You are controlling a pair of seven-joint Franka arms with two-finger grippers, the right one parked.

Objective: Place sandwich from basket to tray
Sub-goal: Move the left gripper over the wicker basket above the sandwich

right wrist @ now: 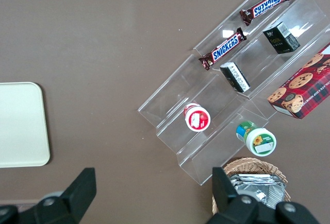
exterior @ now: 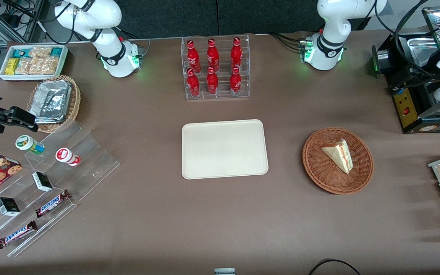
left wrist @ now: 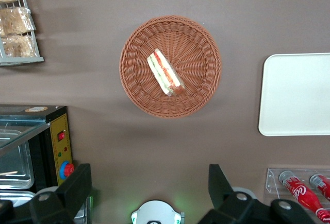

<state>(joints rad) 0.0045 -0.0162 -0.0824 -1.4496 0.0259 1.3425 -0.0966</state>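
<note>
Front view: we log the sandwich (exterior: 338, 154) lying in the basket (exterior: 319, 168), which sits on the brown table (exterior: 220, 221) toward the working arm's end, well apart from the bare tray (exterior: 224, 149). Left wrist view: our gripper (left wrist: 149, 188) hangs high above the table near the basket, jaws spread wide, holding nothing. Sandwich (left wrist: 165, 72) rests near the basket's (left wrist: 196, 90) centre.

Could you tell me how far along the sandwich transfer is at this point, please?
Nothing looks done yet: the sandwich lies in the basket, and the tray holds nothing. In hand: the gripper hangs open high above the table beside the basket, holding nothing. Left: descend, grasp the sandwich, carry it across and set it on the tray.
</note>
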